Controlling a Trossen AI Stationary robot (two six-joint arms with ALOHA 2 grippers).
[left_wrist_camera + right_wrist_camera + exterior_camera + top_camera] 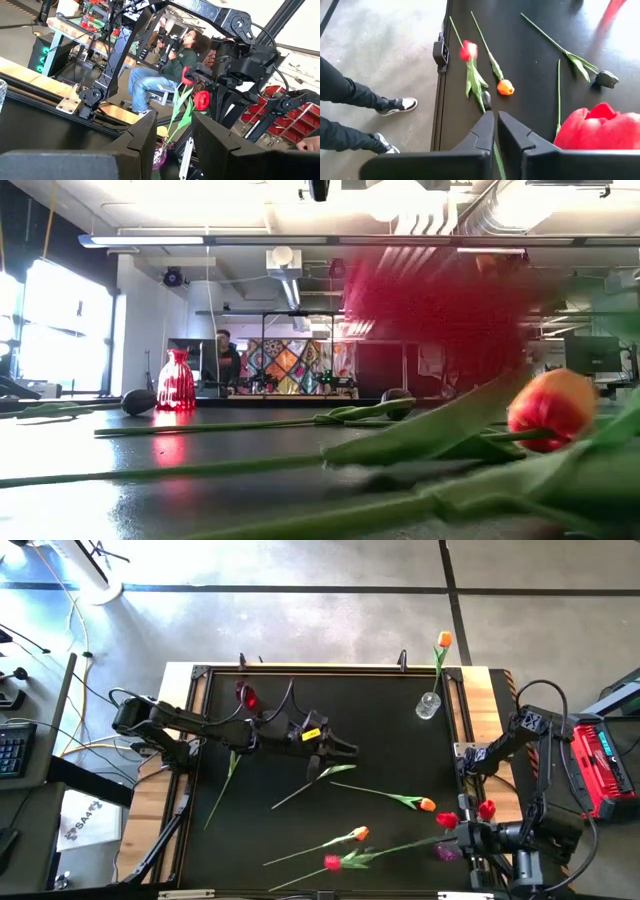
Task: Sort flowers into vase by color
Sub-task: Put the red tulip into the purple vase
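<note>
Several tulips lie flat on the black table (260, 740): orange ones (360, 834) (425, 805) and dark-headed ones, one with its leaf (335, 772) below my left gripper (342, 750). That gripper is open and hovers mid-table, holding nothing (175, 145). A red vase (245, 697) stands empty at the far left. A clear vase (428, 705) holds an orange tulip (443, 640). A purple vase (447, 852) holds red tulips (487, 808). My right gripper (496, 135) is beside the purple vase, shut on a thin green stem. My right gripper pinches a thin green stem (495, 152) between its two fingers, which lie nearly closed around it. The stem runs on toward a red tulip head (486, 100) held above the table near the near edge. The gripper's own body hides how far back the stem reaches.
The table has raised rails (462, 720) and wooden side strips. A person's legs and shoes (395, 105) stand beyond the near edge, and another person sits in the room behind the right arm (170, 65). Bare table shows between the red vase and the clear vase.
</note>
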